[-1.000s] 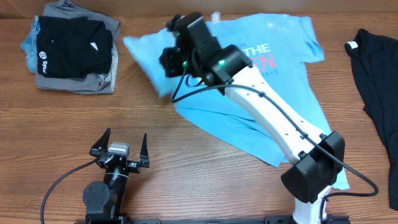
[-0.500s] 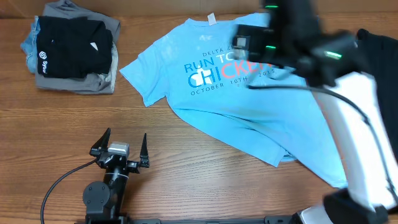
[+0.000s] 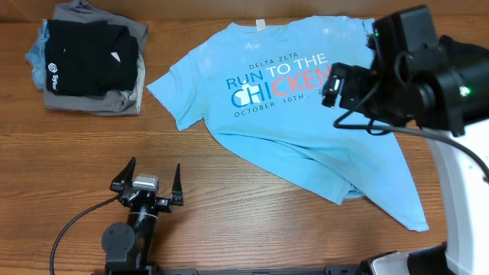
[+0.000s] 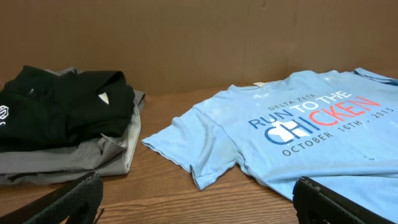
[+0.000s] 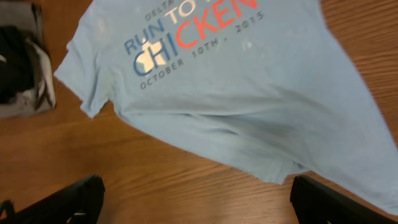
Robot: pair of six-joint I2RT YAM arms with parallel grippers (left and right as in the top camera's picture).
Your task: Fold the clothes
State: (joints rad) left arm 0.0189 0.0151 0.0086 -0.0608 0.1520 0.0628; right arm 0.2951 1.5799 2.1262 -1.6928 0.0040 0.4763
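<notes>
The light blue T-shirt point(image 3: 298, 130) lies spread flat, print up, right of the folded stack point(image 3: 88, 69); no fold is made on it yet. Both pincers gape empty: the right gripper point(image 5: 199, 190) above the shirt, the left gripper point(image 3: 153, 169) well in front of the stack.

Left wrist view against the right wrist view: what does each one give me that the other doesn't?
Left wrist only: the neckline of the light blue T-shirt, and most of the folded stack with the black garment on top. Right wrist only: the T-shirt's rumpled bottom hem on the table. Both: the printed lettering, one sleeve, and an edge of the stack.
</notes>
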